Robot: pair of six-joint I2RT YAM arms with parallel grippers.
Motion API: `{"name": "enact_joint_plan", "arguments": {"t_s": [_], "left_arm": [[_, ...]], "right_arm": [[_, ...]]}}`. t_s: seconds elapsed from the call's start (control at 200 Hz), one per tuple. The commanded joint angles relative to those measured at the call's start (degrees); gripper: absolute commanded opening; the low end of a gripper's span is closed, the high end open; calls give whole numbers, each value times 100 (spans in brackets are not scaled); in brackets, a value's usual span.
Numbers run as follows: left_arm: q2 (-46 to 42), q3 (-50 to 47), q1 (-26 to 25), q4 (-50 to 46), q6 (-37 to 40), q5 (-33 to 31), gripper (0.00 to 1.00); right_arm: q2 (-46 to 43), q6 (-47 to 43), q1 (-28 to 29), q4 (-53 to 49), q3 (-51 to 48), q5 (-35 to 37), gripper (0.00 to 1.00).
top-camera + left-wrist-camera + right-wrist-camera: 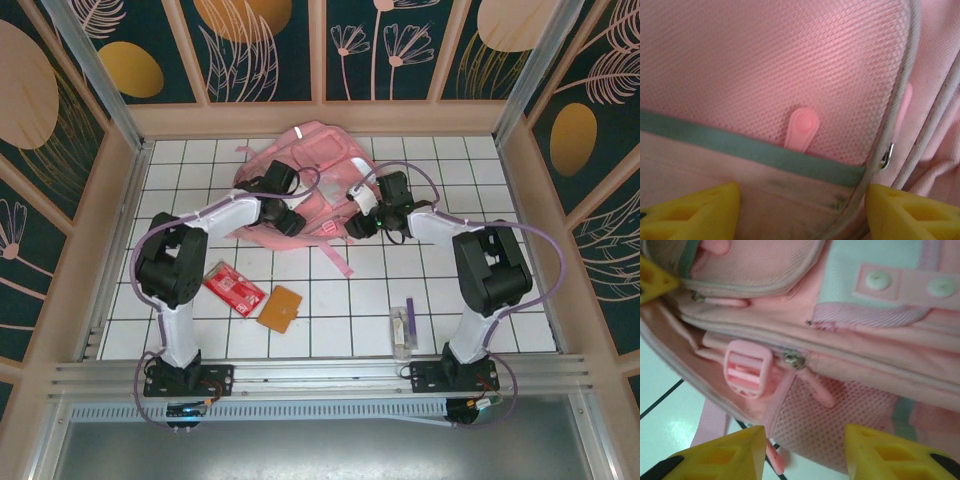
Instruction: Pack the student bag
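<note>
- My left pincer (800,212) is open, close over the student bag (322,165), near its pink zipper pull (801,129);
- my right pincer (805,452) is open at the bag's mesh (845,412), near its buckle (747,367)

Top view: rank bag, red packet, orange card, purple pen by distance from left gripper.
1. student bag, right under the left gripper.
2. red packet and orange card, near-left: too close to call.
3. purple pen, near-right.

The student bag (322,150) lies by the worktop's (350,300) far edge. A packet (233,288) and pad (280,308) lie near-left, a slim case (402,328) near-right.
</note>
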Motion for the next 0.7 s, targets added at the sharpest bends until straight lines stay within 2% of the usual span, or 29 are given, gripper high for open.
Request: {"name": "enact_joint_plan", "arguments": {"t_s": [0.0,0.155,0.245,0.355,0.435,0.566,0.696], "left_arm": [[378,370,-44,96,155,-871,60],[347,223,-100,172,246,-812,46],[87,36,-115,332,221,-649,23],[-355,-97,-115,545,90,-376,0],[-617,-30,-115,556,-65,-50,0],[-858,132,-115,493,-194,342,0],[-924,358,-113,375,-309,585,0]], "right_arm": [[264,-614,-82,-482,362,-601,46],[691,-1358,-229,-683,623,-642,45],[896,-1580,-314,-532,690,-867,43],[995,-1850,-330,-609,834,-964,37],[939,-1871,-382,-624,908,-1165,36],[709,-1871,-420,-69,666,-1382,37],[706,-1834,-396,512,503,-1116,43]]}}
